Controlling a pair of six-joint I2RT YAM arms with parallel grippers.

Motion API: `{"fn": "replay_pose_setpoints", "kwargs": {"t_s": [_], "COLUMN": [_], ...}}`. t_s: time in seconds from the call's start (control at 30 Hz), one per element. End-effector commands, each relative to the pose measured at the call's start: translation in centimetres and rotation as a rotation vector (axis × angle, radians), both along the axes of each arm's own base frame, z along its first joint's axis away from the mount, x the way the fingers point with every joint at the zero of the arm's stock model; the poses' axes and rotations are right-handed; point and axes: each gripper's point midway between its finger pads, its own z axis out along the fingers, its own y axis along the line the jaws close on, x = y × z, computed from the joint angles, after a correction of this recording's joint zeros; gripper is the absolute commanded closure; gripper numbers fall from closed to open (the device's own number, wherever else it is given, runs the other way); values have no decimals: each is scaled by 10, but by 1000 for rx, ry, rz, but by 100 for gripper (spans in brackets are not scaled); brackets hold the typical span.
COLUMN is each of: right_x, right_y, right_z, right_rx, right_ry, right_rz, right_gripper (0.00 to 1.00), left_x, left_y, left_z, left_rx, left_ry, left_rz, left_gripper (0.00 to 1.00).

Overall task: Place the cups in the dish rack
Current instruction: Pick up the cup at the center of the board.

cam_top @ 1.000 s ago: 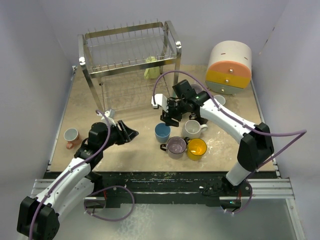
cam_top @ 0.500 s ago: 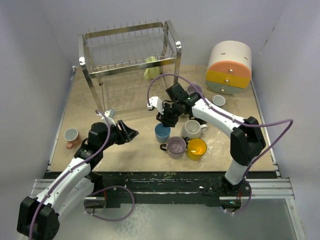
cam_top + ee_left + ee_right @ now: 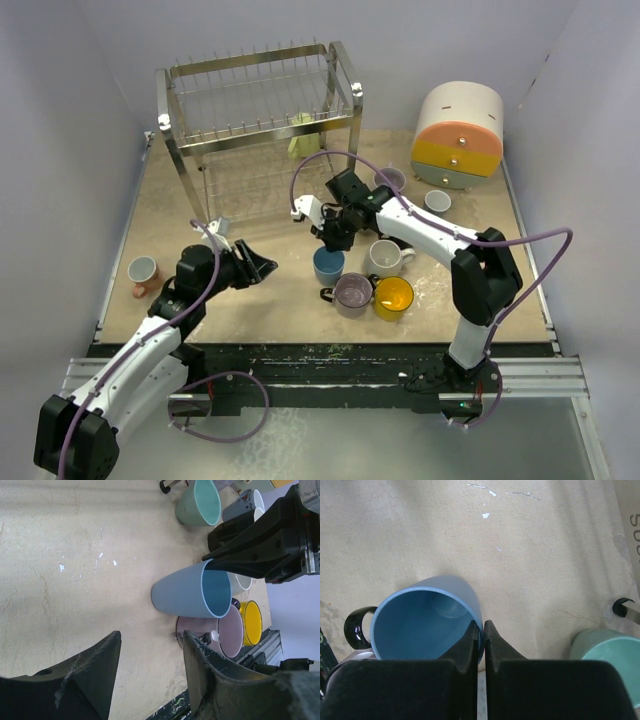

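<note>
Since a second ago the right gripper has come down to the blue cup. Its jaws are now closed on the rim, one finger inside and one outside (the pinch shows plainly from the right wrist). Blue cup upright on the table, in front of the dish rack, with the lilac cup just beside it and the yellow cup next along. Left gripper hangs low over the table, near the blue cup, jaws apart, holding nothing.
</note>
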Motion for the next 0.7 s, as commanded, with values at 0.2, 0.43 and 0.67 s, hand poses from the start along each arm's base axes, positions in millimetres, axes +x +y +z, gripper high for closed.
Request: {"fn": "replay_pose_setpoints", "kwargs": {"t_s": [0.2, 0.43, 0.67], "right_x": [0, 1, -7], "right_y": [15, 12, 5], "right_z": [35, 66, 96], "right_rx": [123, 220, 350], "right_ry": [-36, -75, -29], "right_rz": [-15, -14, 22], "right_gripper": [100, 100, 100], "left_x": [1, -1, -7], "left_y": [-9, -16, -29], "left_z": [31, 47, 85], "left_rx": [-83, -131, -217], "left_ry": [-79, -127, -277], "left_rz": [-31, -68, -157], "left_gripper": [44, 43, 42]}}
